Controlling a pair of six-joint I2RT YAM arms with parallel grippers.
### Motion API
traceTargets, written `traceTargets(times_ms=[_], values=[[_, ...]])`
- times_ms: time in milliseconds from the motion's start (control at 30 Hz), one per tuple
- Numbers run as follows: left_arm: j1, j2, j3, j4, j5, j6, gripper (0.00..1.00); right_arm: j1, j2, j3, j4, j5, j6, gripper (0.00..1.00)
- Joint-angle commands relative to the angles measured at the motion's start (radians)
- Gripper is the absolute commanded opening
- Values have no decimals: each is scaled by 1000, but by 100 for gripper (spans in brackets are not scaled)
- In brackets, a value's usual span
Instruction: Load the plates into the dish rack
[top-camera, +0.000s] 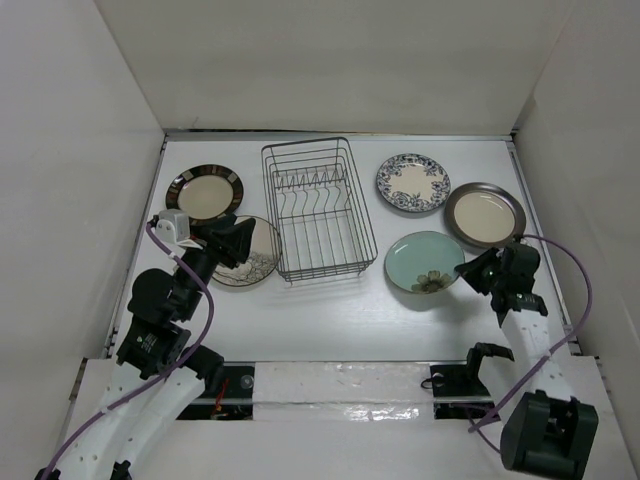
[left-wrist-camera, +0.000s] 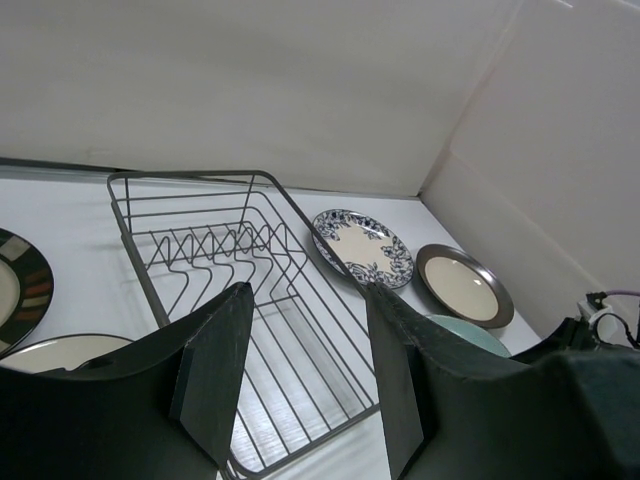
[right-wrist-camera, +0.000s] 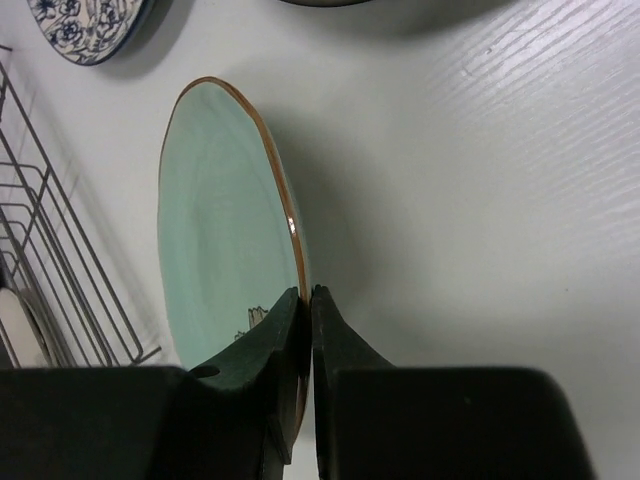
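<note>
From above, the dish rack sits in the middle of the desk. The left hand hovers over the patterned-edge plate just left of the rack, with the dark-rimmed plate beyond it. The right hand meets the right rim of the pale green plate, which lies right of the rack. The blue-floral plate and beige plate lie farther back. Open desk runs along the near edge. In the left wrist view, the left hand stands well apart and holds nothing, with the rack's near corner between its fingers. In the right wrist view, the right hand is pinched tight on the pale green plate's brown rim, with open white desk to its right.
</note>
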Motion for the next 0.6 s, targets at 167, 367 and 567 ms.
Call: traceTargets(times_ms=[167, 367, 567], values=[[4, 9, 31, 41, 7, 0, 46, 93, -260, 245, -112, 142, -27, 0], [4, 17, 31, 38, 4, 2, 46, 190, -206, 416, -13, 272, -42, 0], [4, 9, 27, 41, -5, 5, 46, 308, -49, 638, 120, 363, -99, 0]])
